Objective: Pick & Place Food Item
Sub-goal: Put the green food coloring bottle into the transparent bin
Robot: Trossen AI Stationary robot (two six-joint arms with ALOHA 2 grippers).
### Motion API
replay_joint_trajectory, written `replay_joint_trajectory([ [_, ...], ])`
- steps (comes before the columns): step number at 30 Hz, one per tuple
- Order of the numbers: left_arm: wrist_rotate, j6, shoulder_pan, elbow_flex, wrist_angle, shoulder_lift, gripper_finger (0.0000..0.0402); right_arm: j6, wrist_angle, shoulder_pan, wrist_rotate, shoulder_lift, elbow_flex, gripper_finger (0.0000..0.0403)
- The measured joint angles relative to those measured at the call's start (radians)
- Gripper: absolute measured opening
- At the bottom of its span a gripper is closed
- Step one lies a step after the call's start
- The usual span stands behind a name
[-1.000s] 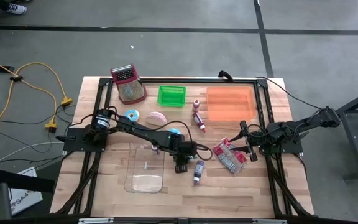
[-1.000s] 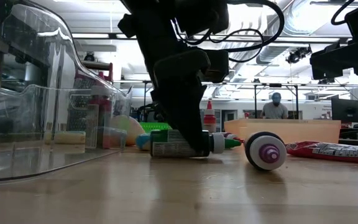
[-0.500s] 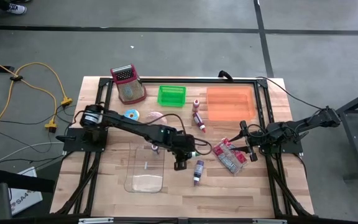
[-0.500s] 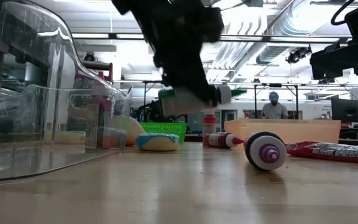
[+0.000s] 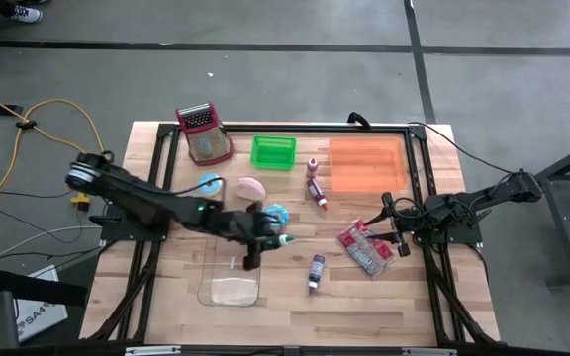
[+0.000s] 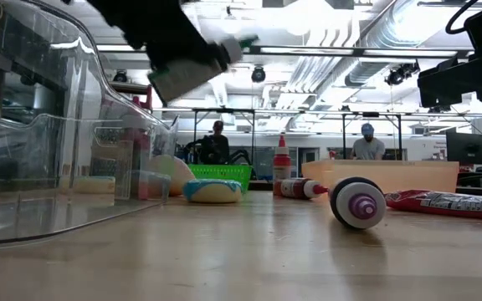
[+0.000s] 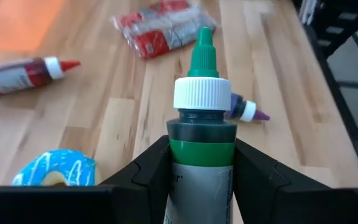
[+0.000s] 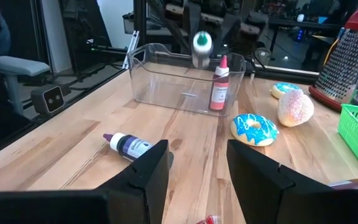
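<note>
The small squeeze bottle with a dark green body, white ribbed collar and pointed green nozzle (image 7: 202,130) sits clamped between the left gripper (image 7: 201,177)'s two dark fingers (image 7: 151,171), which press on its sides just below the collar, the nozzle sticking out past them. In the high view the bottle (image 5: 277,240) is held clear of the wooden counter (image 5: 404,297), beside the far right corner of the clear plastic bin (image 5: 231,282), its tip aimed toward the right arm. The left arm reaches from the counter's left edge across the bin's far end, its gripper tilted somewhat downward; in the low view the bottle (image 6: 192,67) hangs high above the counter surface, slanted with the nozzle up. Just past the bottle lies a blue-iced doughnut (image 7: 58,171), then a purple-capped bottle (image 7: 244,111) on its side, a red bottle (image 7: 23,73) lying flat, and a red-and-white wrapped packet (image 7: 160,31). The right gripper (image 8: 194,165) is held well above the counter's right side, its fingers parted with nothing between them.
</note>
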Motion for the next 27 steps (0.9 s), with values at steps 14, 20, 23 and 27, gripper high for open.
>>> replay_joint_trajectory([
  [14,-0.407,-0.103,-0.272,-0.207,0.152,-0.120,0.0135,0.000,-0.001,0.000,0.000,0.000,0.000,0.0152],
  [20,-0.543,-0.245,-0.338,-0.301,0.241,-0.104,0.0135,0.000,-0.001,0.000,0.000,0.000,0.000,0.0152],
  [23,-0.580,-0.309,-0.361,-0.333,0.276,-0.087,0.0135,0.000,-0.001,0.000,0.001,0.000,0.000,0.0152],
  [27,-0.626,-0.370,-0.391,-0.363,0.289,-0.064,0.0135,0.000,-0.002,0.000,0.000,0.000,0.000,0.0152],
])
